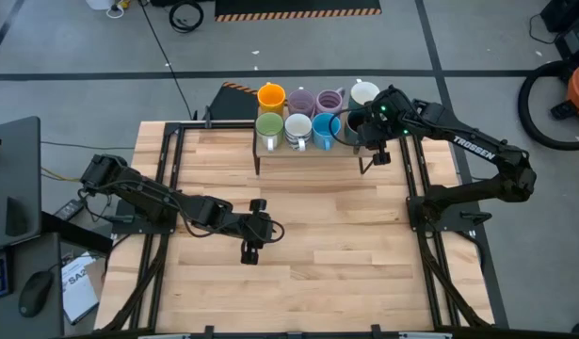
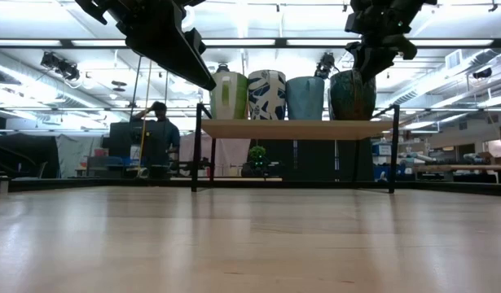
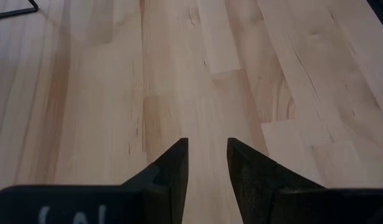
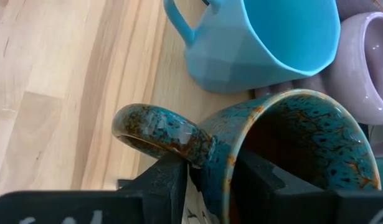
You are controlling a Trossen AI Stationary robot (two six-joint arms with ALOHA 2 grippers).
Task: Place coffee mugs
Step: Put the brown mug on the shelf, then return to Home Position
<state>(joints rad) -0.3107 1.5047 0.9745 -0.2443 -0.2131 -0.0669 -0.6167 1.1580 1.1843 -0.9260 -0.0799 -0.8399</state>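
The right gripper (image 4: pixel 207 177) is reaching over the far right end of the shelf (image 2: pixel 299 129), where it is straddling the wall of the dark mug (image 4: pixel 284 155) right beside the handle, one finger inside the rim and the other outside. The jaws are standing only narrowly apart, around the ceramic, and whether they are beginning to let go cannot be told. In the low view the dark mug is appearing upright with its base on or just above the shelf board, last in a front row beside the blue mug (image 1: pixel 325 130), the white patterned mug (image 1: pixel 298 130) and the green mug (image 1: pixel 269 127). Behind them the orange mug (image 1: pixel 271 95), two purple mugs (image 1: pixel 301 102) and a white mug (image 1: pixel 363 93) are making up the back row. The relation that matters now is vertical: the mug's long axis is running straight up, the gripper is hanging directly above it, and the blue mug is sitting just beside it on the inner side. A clean release will probably call for the fingers to part slightly more and lift straight up, since any sideways drift would likely nudge the blue mug or tip the dark one off the shelf end. The left gripper (image 3: pixel 207 168) is hovering over bare table (image 1: pixel 364 282) well away from the shelf, with its fingers partly open and gripping nothing, so the right arm is by far the nearer.
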